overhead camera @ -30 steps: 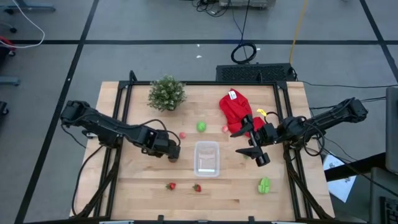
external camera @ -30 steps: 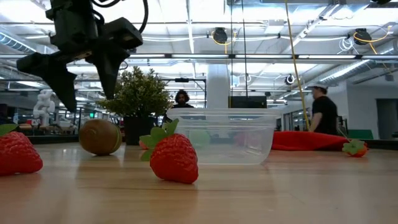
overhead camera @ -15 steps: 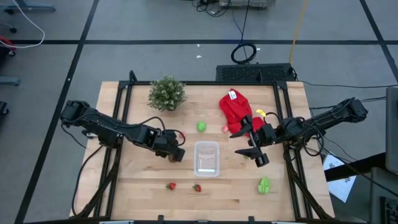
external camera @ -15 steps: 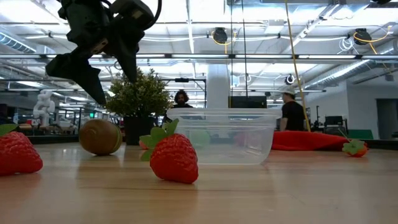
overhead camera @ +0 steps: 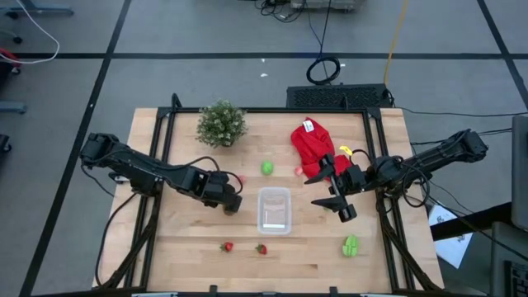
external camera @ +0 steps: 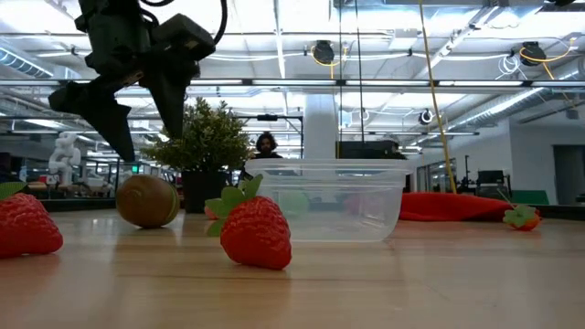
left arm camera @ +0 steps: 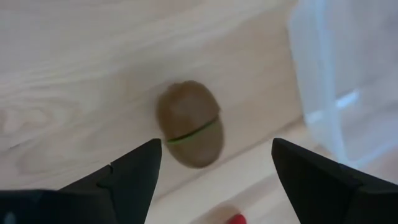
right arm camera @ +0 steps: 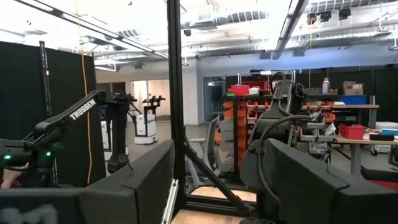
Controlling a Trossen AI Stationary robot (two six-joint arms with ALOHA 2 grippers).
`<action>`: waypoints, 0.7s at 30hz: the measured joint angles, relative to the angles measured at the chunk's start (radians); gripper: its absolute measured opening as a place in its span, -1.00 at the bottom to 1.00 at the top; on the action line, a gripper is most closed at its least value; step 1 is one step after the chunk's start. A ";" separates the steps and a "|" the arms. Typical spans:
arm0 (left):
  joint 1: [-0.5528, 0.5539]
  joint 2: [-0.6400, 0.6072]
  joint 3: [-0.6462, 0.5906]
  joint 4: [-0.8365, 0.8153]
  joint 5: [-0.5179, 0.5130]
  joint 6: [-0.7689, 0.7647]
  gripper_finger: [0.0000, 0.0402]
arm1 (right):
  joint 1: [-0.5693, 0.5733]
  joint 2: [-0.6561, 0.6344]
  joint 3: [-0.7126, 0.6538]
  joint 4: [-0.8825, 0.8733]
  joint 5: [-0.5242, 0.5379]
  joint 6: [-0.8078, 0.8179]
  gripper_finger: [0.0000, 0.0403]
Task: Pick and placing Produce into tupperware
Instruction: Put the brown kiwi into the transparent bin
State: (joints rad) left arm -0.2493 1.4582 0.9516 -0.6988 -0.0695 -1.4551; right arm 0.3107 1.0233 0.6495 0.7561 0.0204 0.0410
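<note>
Hovering above the brown oval [left arm camera: 189, 132], our left hand [external camera: 128, 114] points down, fingers spread and empty, just left of the tupperware [overhead camera: 275, 209]. Our right hand [overhead camera: 328, 191] waits released, raised right of the tub.

From above, the left gripper [overhead camera: 224, 198] hides the brown oval [left arm camera: 190, 131] beneath it. In the low view, a strawberry [external camera: 25, 222] is cut off by the picture's edge, and the tub [external camera: 335, 199] blurs the green piece [external camera: 293, 202] behind it. The left wrist view crops the tub's wall and a red scrap [left arm camera: 234, 219].
</note>
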 joint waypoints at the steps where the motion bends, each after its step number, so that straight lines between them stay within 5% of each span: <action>1: 0.000 0.000 0.000 -0.010 -0.011 -0.009 0.54 | 0.000 0.000 0.000 -0.001 0.000 0.000 0.20; 21: 0.029 0.088 -0.001 0.001 -0.052 -0.060 0.54 | 0.012 0.000 0.000 -0.008 0.000 0.047 0.20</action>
State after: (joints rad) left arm -0.2206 1.5466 0.9510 -0.6977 -0.1219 -1.5149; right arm 0.3228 1.0233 0.6491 0.7479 0.0208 0.0879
